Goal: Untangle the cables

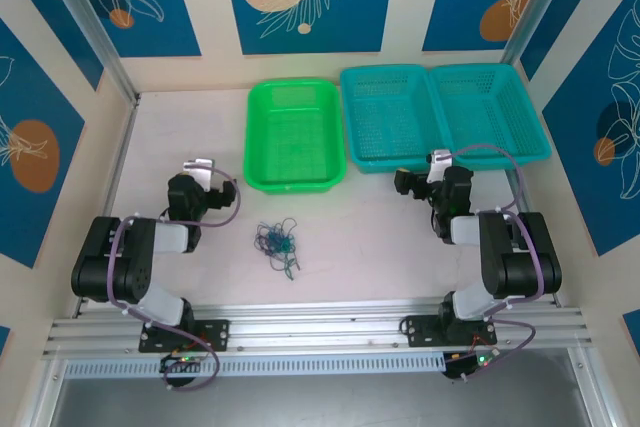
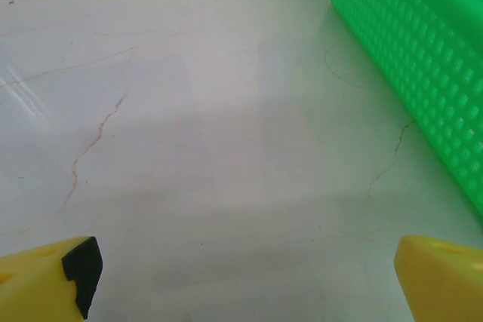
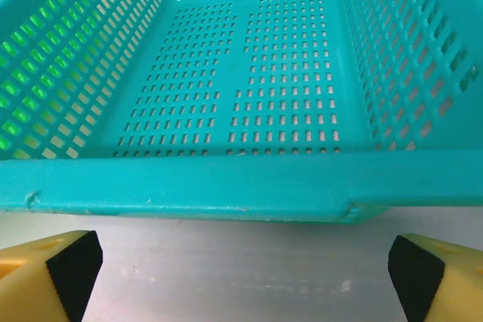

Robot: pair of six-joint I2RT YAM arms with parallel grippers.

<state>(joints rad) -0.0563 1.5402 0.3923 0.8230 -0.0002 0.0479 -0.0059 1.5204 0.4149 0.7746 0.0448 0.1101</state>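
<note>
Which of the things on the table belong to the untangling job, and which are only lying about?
Belonging to the job:
- cables, a clump of thin curly wires
- left gripper, open
- right gripper, open

Lying about, as far as I can judge:
- green basket
- left teal basket
- right teal basket

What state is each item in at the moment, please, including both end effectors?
cables, tangled in one clump, gripped by nothing
green basket, upright, empty
left teal basket, upright, empty
right teal basket, upright, empty
left end effector, open, holding nothing
right end effector, open, holding nothing
</note>
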